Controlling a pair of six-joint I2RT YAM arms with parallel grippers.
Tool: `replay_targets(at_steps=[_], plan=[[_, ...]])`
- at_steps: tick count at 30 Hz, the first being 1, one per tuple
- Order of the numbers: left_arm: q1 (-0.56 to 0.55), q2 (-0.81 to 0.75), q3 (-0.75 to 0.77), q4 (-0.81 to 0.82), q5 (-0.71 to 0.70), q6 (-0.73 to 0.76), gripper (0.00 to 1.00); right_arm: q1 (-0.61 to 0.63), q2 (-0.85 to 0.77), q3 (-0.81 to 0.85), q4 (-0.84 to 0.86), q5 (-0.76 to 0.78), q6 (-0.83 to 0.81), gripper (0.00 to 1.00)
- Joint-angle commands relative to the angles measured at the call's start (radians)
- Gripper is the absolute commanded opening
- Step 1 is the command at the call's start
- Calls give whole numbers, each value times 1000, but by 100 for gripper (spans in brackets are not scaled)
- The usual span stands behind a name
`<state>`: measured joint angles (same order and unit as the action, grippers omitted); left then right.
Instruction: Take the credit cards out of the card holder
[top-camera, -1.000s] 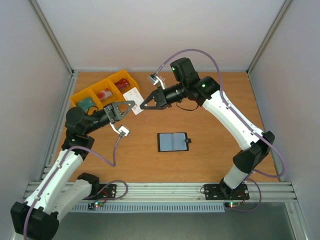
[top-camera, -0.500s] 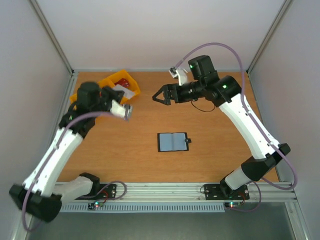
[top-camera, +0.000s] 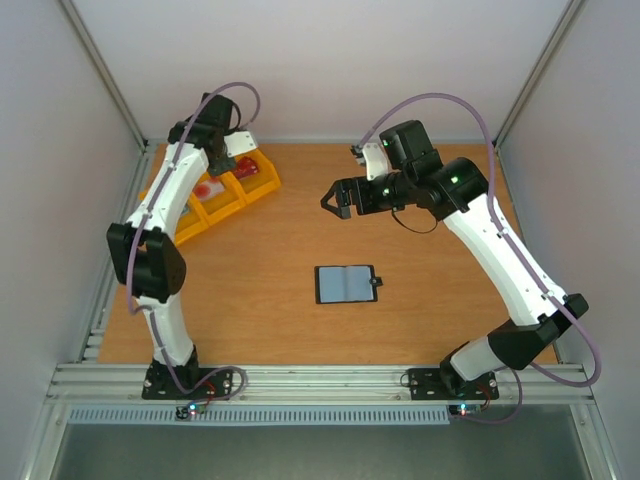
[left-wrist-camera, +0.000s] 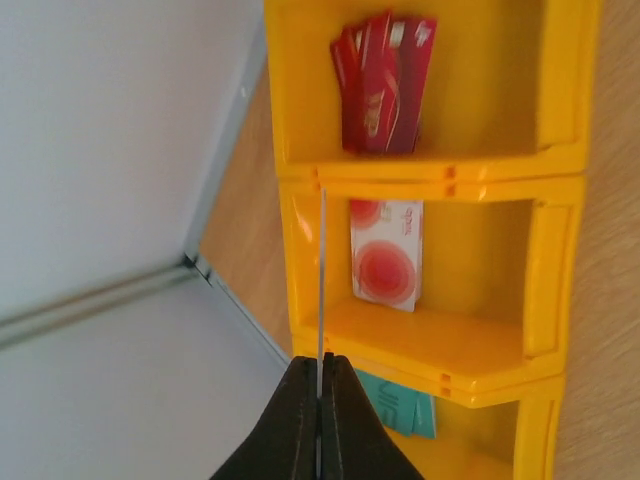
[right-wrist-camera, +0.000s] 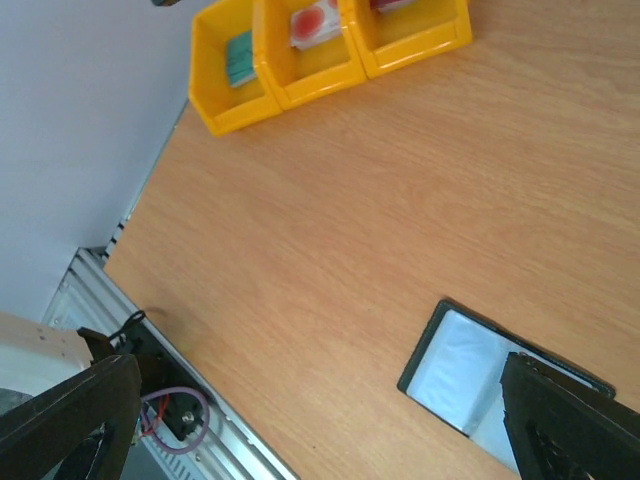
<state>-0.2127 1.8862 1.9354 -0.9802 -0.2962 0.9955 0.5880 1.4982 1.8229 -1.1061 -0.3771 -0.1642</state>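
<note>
The card holder (top-camera: 346, 283) lies open and flat on the table, black with a grey-blue lining; the right wrist view shows it too (right-wrist-camera: 470, 372). My left gripper (left-wrist-camera: 320, 366) is shut on a thin credit card (left-wrist-camera: 322, 280), seen edge-on and held upright above the yellow bins. From above, the left gripper (top-camera: 228, 158) hangs over the bins at the back left. My right gripper (top-camera: 338, 197) hovers open and empty behind the holder. Its fingers (right-wrist-camera: 70, 420) stand wide apart, with bare table between them.
Three joined yellow bins (top-camera: 262, 178) stand at the back left. One holds red cards (left-wrist-camera: 383, 80), the middle one a white card with a red circle (left-wrist-camera: 386, 252), the third a teal card (left-wrist-camera: 400, 412). The grey walls and metal frame rail (left-wrist-camera: 215, 275) run close beside them.
A second ago both grippers met at the card. The right gripper has opened and pulled back to the right. The left arm has swung down and back, carrying the card over the bins.
</note>
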Motion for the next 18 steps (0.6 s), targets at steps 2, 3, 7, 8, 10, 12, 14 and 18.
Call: replay_targets(at_steps=[2,3,7,8,10,12,14,18], plan=[[59,87,22,17,-86,-147,0,-6,-18,-19,-7,35,-23,99],[61,91,-5,63,-95,-144,0,-6,-13,-19,-4,31,-22,99],[69,141,-39,142,-107,-148,0,-5,-4,-16,1,25,-22,99],[73,159,-32,144,-103,-158,0,-6,-4,-16,-1,29,-23,99],[85,192,-20,158,-104,-178,0,-7,-7,-17,-6,36,-27,98],[97,224,-6,172,-109,-196,0,-8,-9,-18,-9,43,-30,99],[109,255,10,175,-113,-215,0,-9,-10,-16,-13,45,-33,98],[123,287,-3,226,-104,-231,0,-8,-7,-15,-15,44,-36,98]])
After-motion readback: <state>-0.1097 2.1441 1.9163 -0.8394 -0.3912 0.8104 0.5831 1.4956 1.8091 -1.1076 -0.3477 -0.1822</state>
